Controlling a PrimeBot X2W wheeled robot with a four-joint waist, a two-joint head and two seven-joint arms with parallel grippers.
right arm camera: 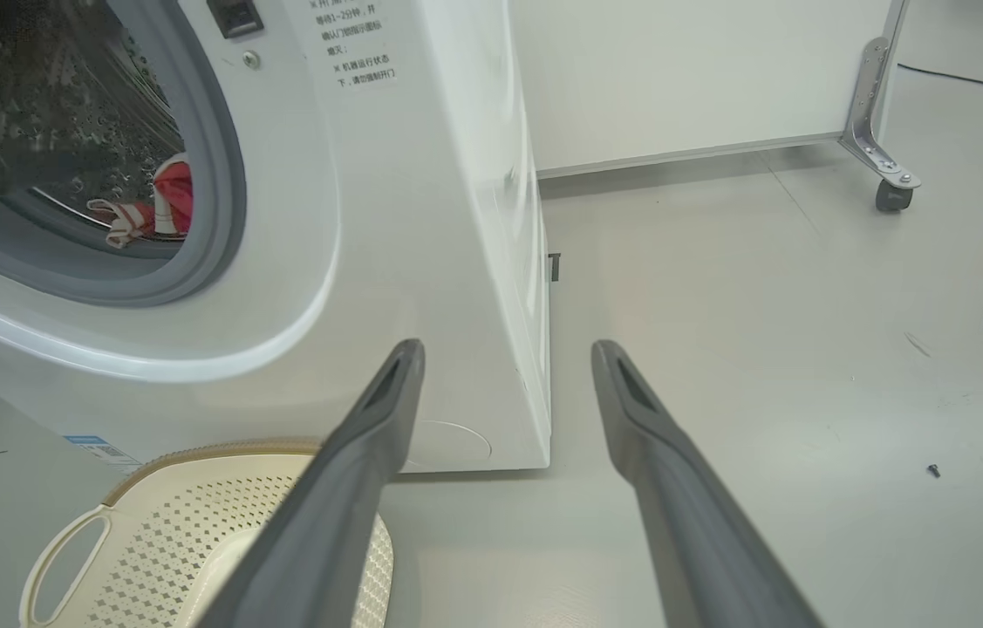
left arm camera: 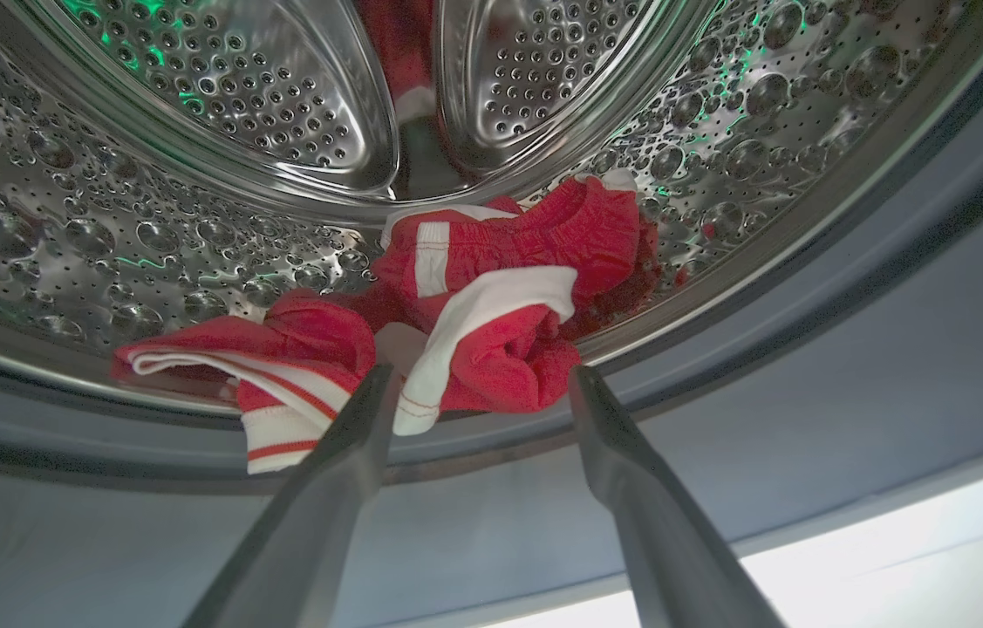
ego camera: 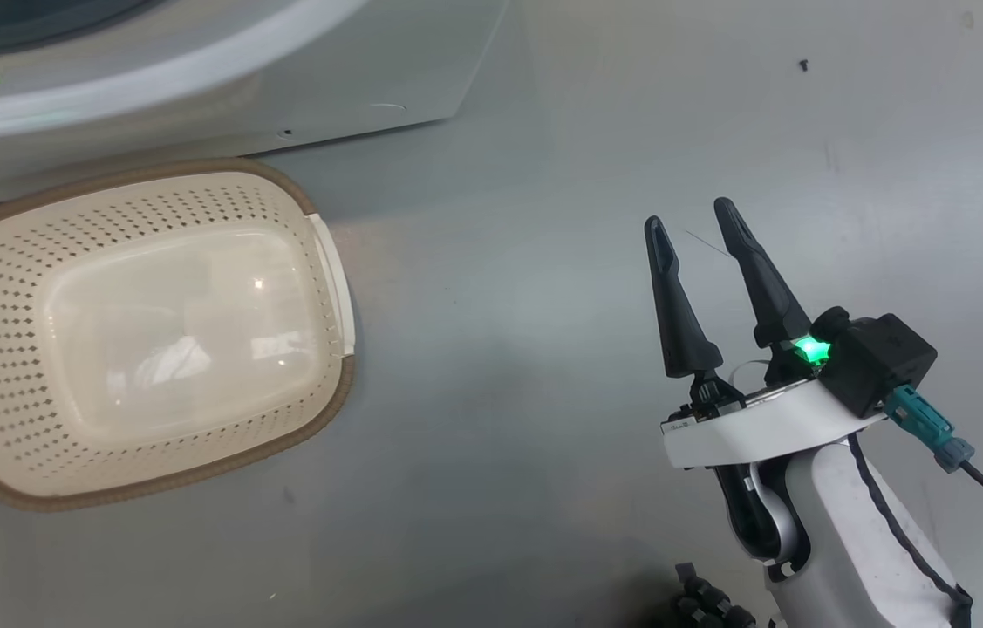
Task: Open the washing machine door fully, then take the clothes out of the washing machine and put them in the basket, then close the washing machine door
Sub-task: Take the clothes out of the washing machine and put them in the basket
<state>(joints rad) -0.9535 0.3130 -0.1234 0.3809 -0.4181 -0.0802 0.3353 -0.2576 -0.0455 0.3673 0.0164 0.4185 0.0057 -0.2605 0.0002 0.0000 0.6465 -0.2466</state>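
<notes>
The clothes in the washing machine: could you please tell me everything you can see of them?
The clothes are a crumpled bundle of soft bright red fabric with broad white bands. It lies bunched on the bottom of the perforated steel drum, at its front lip, with a striped end draped over the grey rubber ring. The left gripper, open, flanks its nearest fold; whether the fingers touch it I cannot tell.

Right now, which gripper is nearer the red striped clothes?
Left. The left gripper points into the drum, right at the clothes; the right gripper hangs over the floor outside the washing machine.
</notes>
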